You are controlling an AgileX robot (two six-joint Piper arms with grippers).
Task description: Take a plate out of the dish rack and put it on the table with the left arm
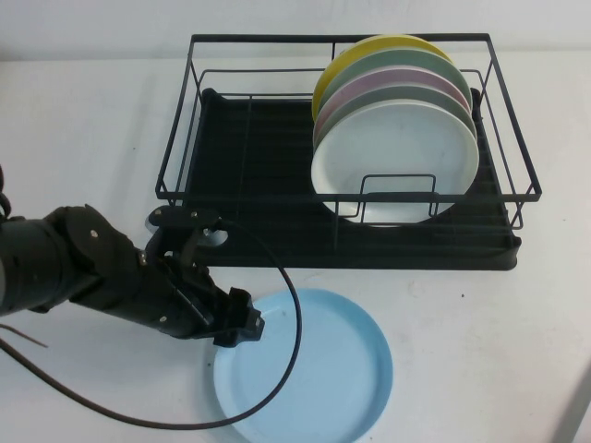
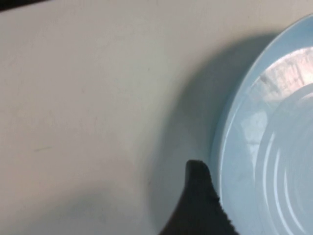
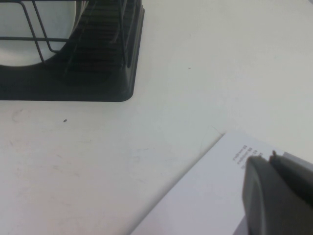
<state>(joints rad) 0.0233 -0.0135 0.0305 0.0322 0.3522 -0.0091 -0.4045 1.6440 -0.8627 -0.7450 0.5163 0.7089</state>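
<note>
The light blue plate (image 1: 309, 369) lies flat on the white table (image 1: 92, 120), in front of the black dish rack (image 1: 268, 148). My left gripper (image 1: 242, 325) hangs low at the plate's left rim, and the arm's black cable loops across the plate. In the left wrist view only one black finger (image 2: 198, 200) shows, just outside the plate's rim (image 2: 274, 147) and not clamping it; the jaws stand open. My right gripper (image 3: 271, 159) is shut and empty at the table's right side, above a white printed sheet (image 3: 205, 196).
Several plates stand upright in the rack's right half, with a white plate (image 1: 397, 157) in front and grey-green, pink, green and yellow ones behind it. The rack's left half holds nothing. The rack's corner (image 3: 117, 73) shows in the right wrist view.
</note>
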